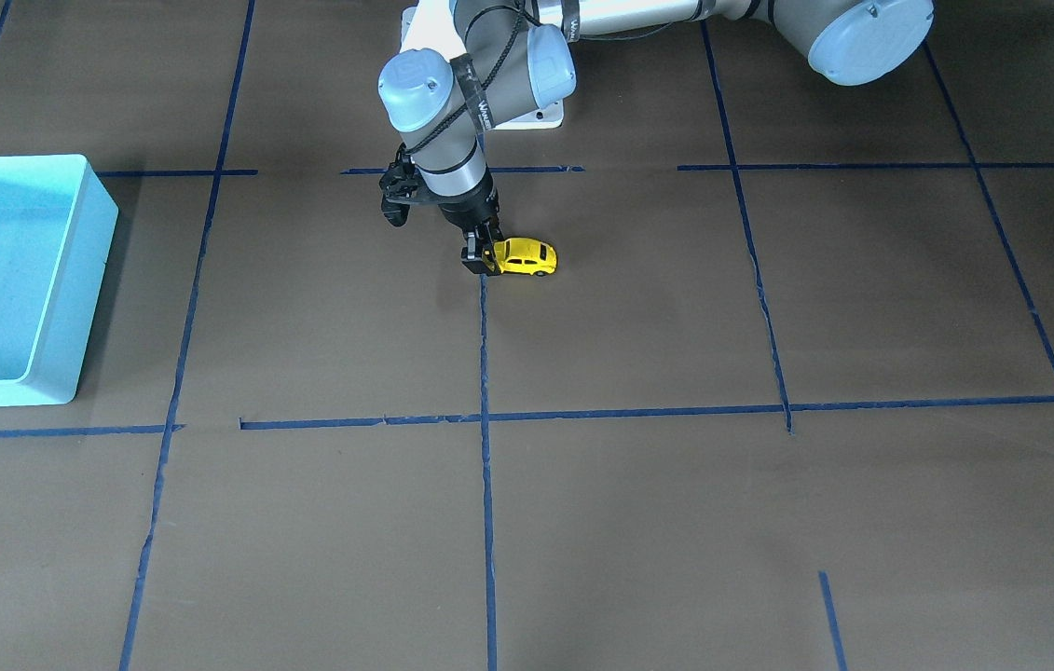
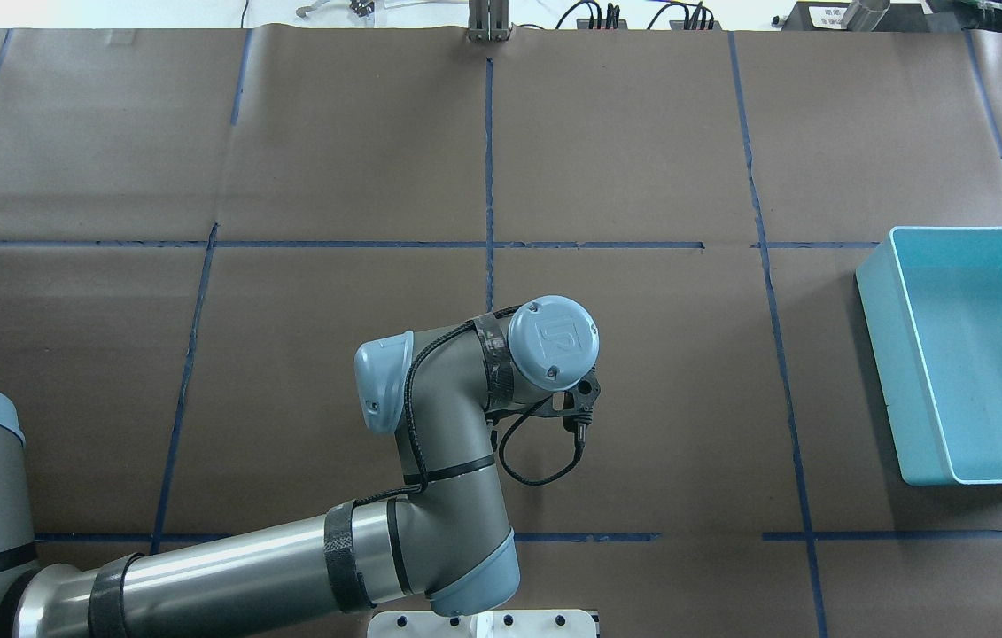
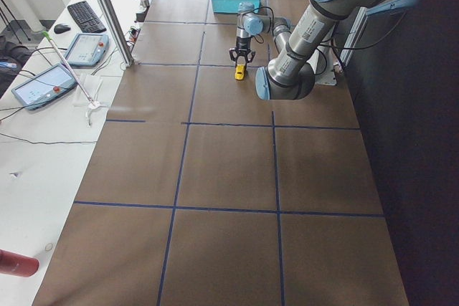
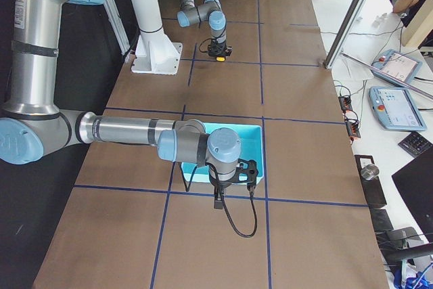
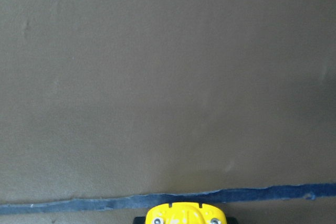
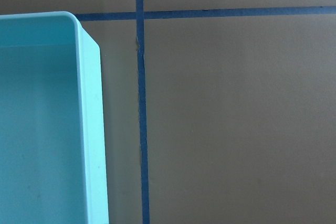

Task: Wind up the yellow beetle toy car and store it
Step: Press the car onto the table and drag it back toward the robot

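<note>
The yellow beetle toy car point(image 1: 528, 256) stands on its wheels on the brown table near the robot's base, just beside a blue tape line. My left gripper point(image 1: 482, 260) points straight down and is shut on the car's end. The left wrist view shows only the car's yellow tip point(image 5: 185, 214) at the bottom edge. In the overhead view the wrist hides the car. The light blue bin point(image 1: 70, 280) stands far off to the robot's right. My right gripper point(image 4: 230, 179) hangs beside the bin; I cannot tell whether it is open or shut.
The bin's rim point(image 6: 92, 129) fills the left of the right wrist view and the bin looks empty point(image 2: 881, 354). Blue tape lines point(image 1: 485, 419) divide the table into squares. Tablets and cables lie on the side benches point(image 3: 43, 84).
</note>
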